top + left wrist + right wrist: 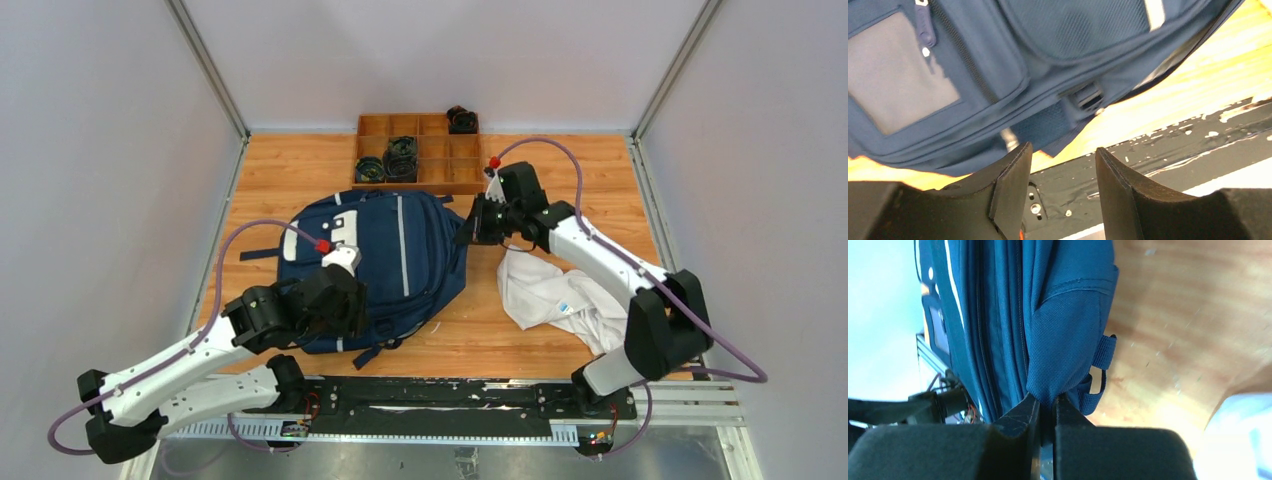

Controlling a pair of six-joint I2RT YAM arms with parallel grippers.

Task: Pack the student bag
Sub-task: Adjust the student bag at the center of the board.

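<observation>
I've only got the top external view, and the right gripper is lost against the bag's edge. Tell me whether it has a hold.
Observer: Yes. The right wrist view shows the right gripper pinched shut on a fold of navy fabric of the student bag.
Operator: Report exactly where.
Observer: Right beside a small webbing loop at that edge.
Operator: Now give me the left gripper.
Observer: The left gripper is open with nothing between its fingers. The bag's grey patch shows beyond them.
</observation>
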